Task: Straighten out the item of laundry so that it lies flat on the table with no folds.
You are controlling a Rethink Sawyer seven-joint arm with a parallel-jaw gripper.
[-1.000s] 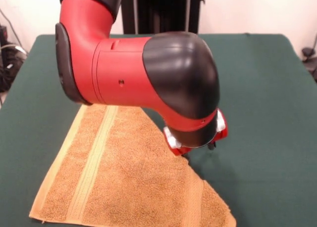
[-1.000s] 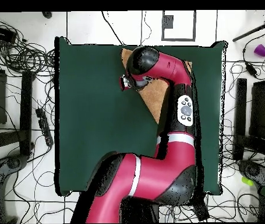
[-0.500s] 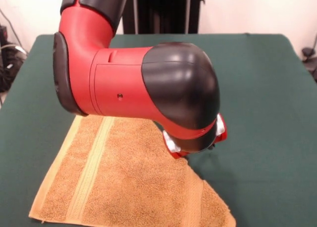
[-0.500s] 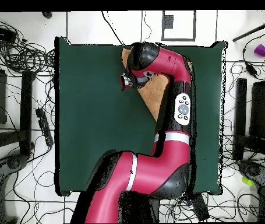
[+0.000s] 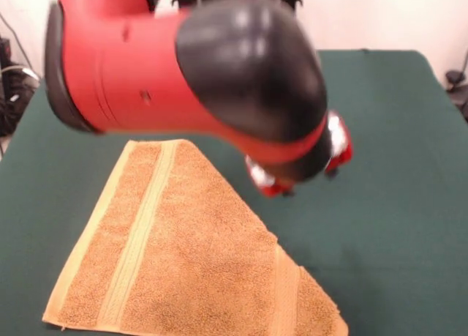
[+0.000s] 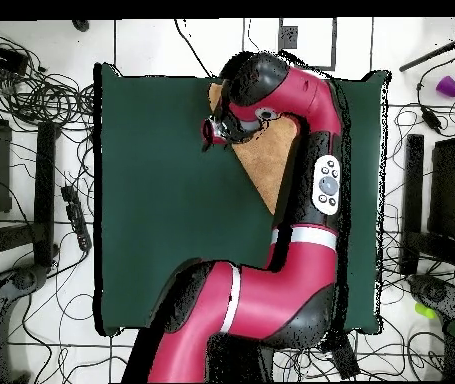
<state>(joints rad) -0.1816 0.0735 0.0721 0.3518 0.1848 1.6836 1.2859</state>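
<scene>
Although the towel (image 5: pixel 183 255) lies on the bench (image 5: pixel 395 131), it is not yet flat: it shows as a triangle, with one long edge running diagonally from its far corner down toward the near right, which I judge to be a fold line with a layer doubled over. A woven band runs along its left side and another crosses near the right tip. It sits at the near edge of the bench in the front view, partly cut off by the picture's bottom.

The pincer (image 5: pixel 300 176) hangs above the bench just beside the diagonal edge, apart from the cloth and holding nothing; whether its jaws are apart or together I cannot tell (the big black elbow hides most of it). In the overhead view the pincer (image 6: pixel 214 131) sits at the towel's (image 6: pixel 266 165) edge, the arm (image 6: pixel 311 160) covering much of the cloth.

The step in hand looks like the gap between grasps. The next move would call for taking hold of the upper layer's free corner and drawing it across the bare felt to open the fold, low enough not to drag the bottom layer.

The bench top is dark green felt, otherwise bare. Around it, cables (image 6: pixel 41 95) sprawl over a pale floor.
</scene>
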